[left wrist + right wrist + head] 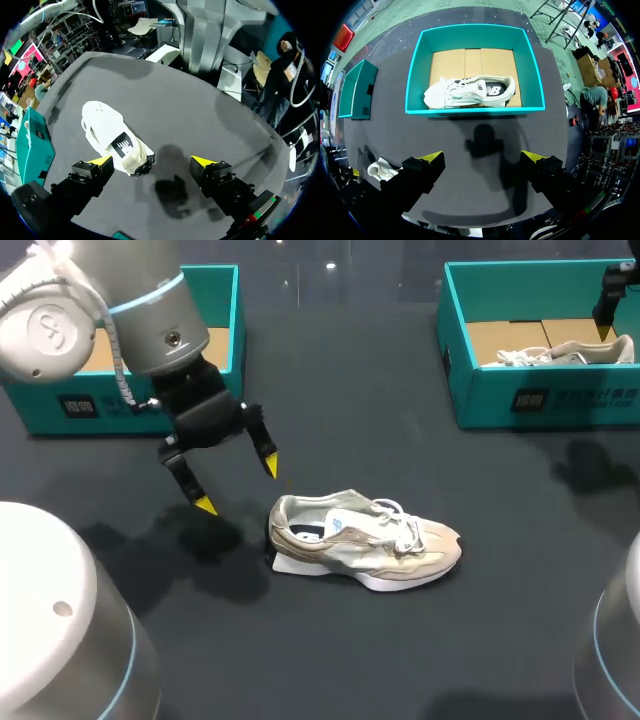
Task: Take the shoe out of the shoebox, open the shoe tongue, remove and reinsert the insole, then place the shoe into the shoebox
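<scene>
shoe [365, 540]: out of left shoebox [30, 405], upright on bench [400, 660] – removal done | left jaws: wide open, empty, just beside heel | right jaws: wide open, empty, over bench before right shoebox [475, 111] holding second shoe [470, 91] | apparently outstanding: tongue, insole, reboxing

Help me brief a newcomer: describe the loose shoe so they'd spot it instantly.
On the dark table, a left shoebox and a right shoebox, both teal, sit at the far edge. Nearer, mid-table, a beige shoe stands beside the left gripper. Unlike the other shoe, inside the right shoebox, it is unboxed.
</scene>
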Action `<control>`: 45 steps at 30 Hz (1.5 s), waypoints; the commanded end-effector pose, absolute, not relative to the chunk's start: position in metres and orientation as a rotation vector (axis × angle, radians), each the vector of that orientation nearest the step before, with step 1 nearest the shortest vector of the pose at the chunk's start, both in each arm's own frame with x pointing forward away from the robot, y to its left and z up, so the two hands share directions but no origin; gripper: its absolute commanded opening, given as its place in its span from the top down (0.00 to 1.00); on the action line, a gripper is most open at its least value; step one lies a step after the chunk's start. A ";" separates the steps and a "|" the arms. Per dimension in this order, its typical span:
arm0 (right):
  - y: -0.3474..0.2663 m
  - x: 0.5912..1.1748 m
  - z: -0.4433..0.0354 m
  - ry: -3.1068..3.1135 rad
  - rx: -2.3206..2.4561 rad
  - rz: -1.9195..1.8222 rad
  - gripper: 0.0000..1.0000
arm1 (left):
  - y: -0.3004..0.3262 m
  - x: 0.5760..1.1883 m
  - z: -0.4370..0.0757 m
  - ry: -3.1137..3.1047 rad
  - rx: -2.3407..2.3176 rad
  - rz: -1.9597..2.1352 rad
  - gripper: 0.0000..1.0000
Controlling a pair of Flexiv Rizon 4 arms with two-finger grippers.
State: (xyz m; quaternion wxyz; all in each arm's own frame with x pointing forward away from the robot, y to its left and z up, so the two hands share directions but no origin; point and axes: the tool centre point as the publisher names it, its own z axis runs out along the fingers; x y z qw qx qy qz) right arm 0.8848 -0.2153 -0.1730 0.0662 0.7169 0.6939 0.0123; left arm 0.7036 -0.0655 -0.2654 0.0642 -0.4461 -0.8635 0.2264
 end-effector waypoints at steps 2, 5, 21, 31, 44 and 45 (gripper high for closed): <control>-0.215 0.885 -0.173 2.091 2.163 0.035 0.00 | -0.044 0.690 -0.279 -2.702 -1.098 1.000 0.00; -0.215 0.885 -0.173 2.091 2.163 0.035 0.00 | -0.040 0.688 -0.283 -2.616 -1.089 0.939 0.00; -0.215 0.885 -0.173 2.091 2.163 0.035 0.00 | -0.028 0.693 -0.292 -2.563 -0.860 1.057 0.00; -0.215 0.885 -0.173 2.091 2.163 0.035 0.00 | 0.000 0.677 -0.333 -2.530 -0.458 1.453 0.00; -0.215 0.885 -0.173 2.091 2.163 0.035 0.00 | -0.003 0.675 -0.346 -2.519 -0.366 1.504 0.00; -0.215 0.885 -0.173 2.091 2.163 0.035 0.00 | -0.003 0.675 -0.346 -2.519 -0.366 1.504 0.00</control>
